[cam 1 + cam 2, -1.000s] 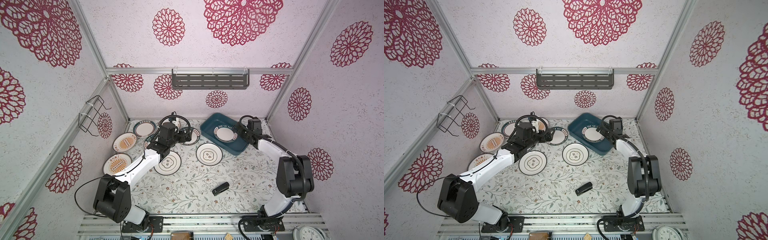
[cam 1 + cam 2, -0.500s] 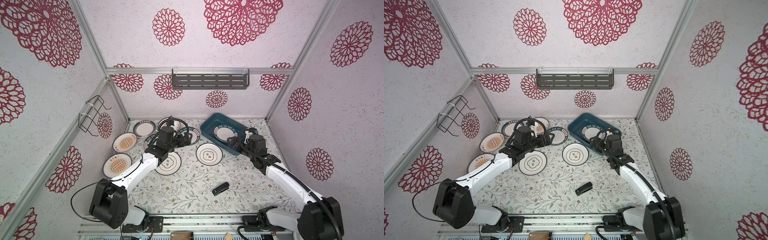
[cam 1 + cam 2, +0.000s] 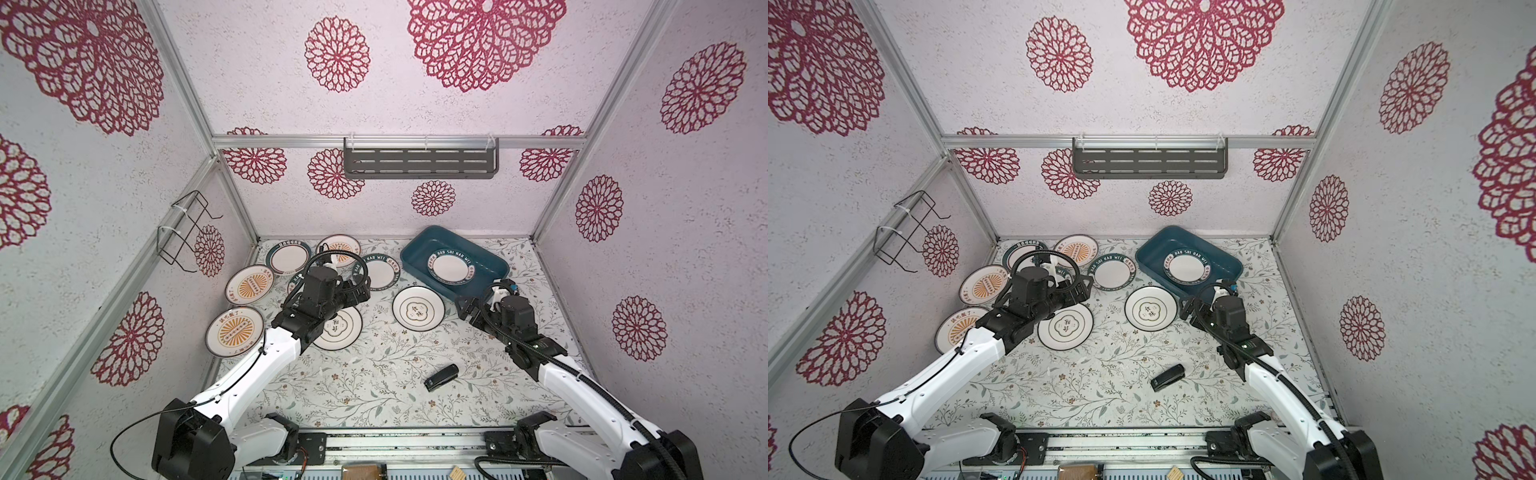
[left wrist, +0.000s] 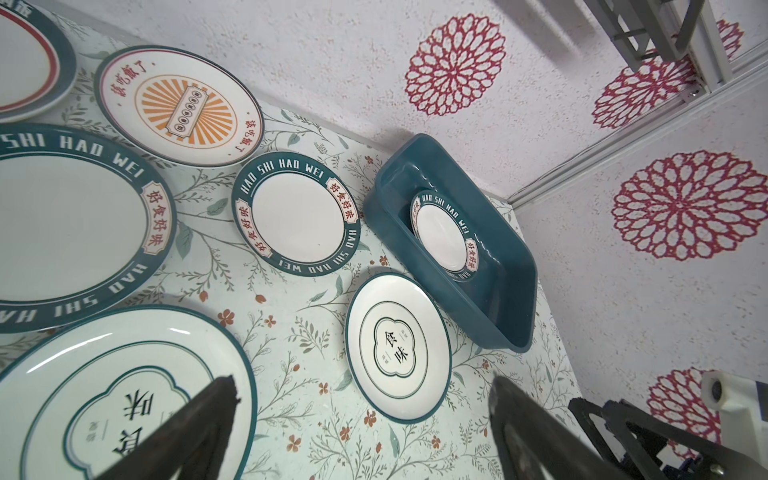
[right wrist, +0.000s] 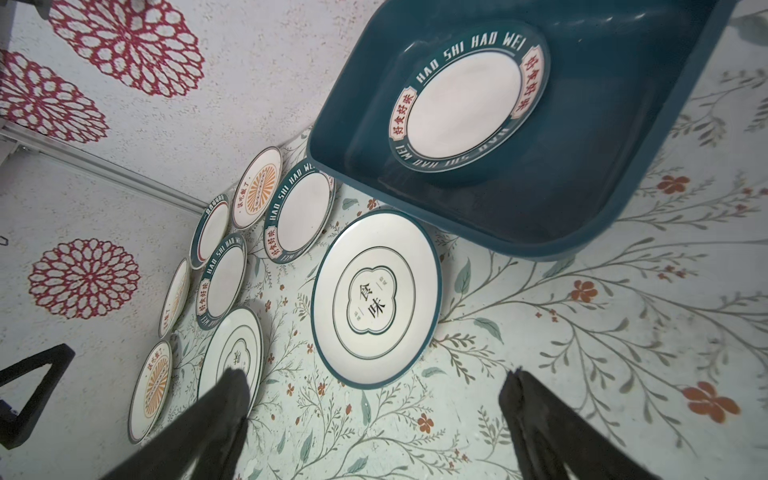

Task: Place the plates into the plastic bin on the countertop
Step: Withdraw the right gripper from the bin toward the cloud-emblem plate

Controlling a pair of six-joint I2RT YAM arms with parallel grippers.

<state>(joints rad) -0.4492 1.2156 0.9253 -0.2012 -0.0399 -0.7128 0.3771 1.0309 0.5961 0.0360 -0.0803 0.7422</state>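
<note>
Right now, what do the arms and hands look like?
Left arm and right arm match: white shells on long links, black joint housings, black wrist blocks. A black corrugated cable loops over each wrist. Left hand and right hand are black, two tapering fingers each. No markings legible.

A grey slotted metal shelf [image 3: 419, 164] hangs from a silver rail [image 3: 282, 141] on the back wall [image 3: 374, 212]. A black wire rack [image 3: 183, 232] is tied to the left wall's rail. A small black oblong thing [image 3: 441, 377] lies flat by itself near the front; what it is cannot be told. Red rosettes [image 3: 484, 41] dot the pale walls.
</note>
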